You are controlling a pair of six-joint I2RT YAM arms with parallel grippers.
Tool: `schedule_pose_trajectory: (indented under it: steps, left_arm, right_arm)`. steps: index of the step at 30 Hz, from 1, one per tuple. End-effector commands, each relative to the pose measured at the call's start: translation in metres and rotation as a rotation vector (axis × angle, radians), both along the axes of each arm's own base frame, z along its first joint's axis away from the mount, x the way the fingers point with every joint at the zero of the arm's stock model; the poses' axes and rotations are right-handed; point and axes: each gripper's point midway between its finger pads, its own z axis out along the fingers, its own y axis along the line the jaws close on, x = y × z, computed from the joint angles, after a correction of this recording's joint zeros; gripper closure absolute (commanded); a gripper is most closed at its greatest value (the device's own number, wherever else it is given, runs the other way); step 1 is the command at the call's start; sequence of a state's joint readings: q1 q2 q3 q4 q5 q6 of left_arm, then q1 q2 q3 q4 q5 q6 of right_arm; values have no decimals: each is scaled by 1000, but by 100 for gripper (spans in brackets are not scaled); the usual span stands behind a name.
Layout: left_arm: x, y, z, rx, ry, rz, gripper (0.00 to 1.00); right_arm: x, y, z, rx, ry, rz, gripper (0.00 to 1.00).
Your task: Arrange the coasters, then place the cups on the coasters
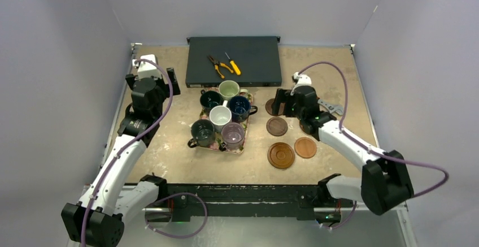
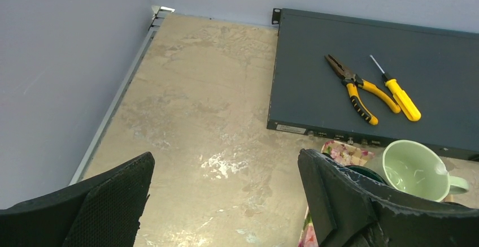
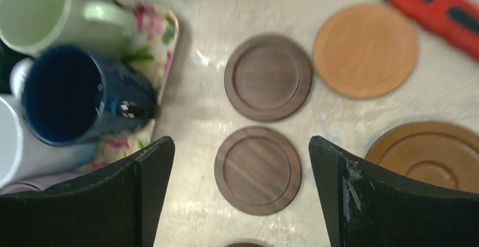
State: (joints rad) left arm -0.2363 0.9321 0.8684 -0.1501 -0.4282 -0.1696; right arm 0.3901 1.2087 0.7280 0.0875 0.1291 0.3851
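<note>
Six cups stand on a floral tray (image 1: 247, 124): pale green (image 1: 229, 89), dark teal (image 1: 210, 99), navy (image 1: 239, 107), white (image 1: 220, 116), dark grey-black (image 1: 202, 131) and purplish (image 1: 233, 134). Right of the tray lie a dark coaster (image 1: 277, 126), a ringed reddish-brown coaster (image 1: 281, 155) and an orange-tan coaster (image 1: 305, 147). My right gripper (image 3: 240, 145) hangs open above a dark coaster (image 3: 257, 169), holding nothing. Another dark coaster (image 3: 268, 77) and an orange-tan one (image 3: 365, 50) lie beyond it. My left gripper (image 2: 226, 157) is open over bare table, left of the tray.
A flat dark box (image 1: 234, 61) at the back carries yellow-handled pliers (image 2: 353, 86) and a screwdriver (image 2: 398, 91). A red-handled tool (image 3: 438, 7) lies by the right-hand coasters. Walls close in the table on three sides.
</note>
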Motion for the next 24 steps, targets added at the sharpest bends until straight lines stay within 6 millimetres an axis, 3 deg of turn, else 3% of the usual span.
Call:
schedule_pose_trajectory:
  steps: [1, 7, 15, 24]
  left_arm:
    - [5, -3, 11, 9, -33, -20, 1]
    - [8, -6, 4, 3, -12, -32, 1]
    - [12, -4, -6, 30, 20, -20, 1]
    - [14, -11, -8, 6, 22, -53, 1]
  right_arm:
    - [-10, 11, -22, -4, 104, 4, 8]
    - [2, 7, -55, -77, 143, -19, 7]
    - [26, 22, -84, -148, 182, 20, 8]
    - [37, 20, -95, -198, 191, -17, 11]
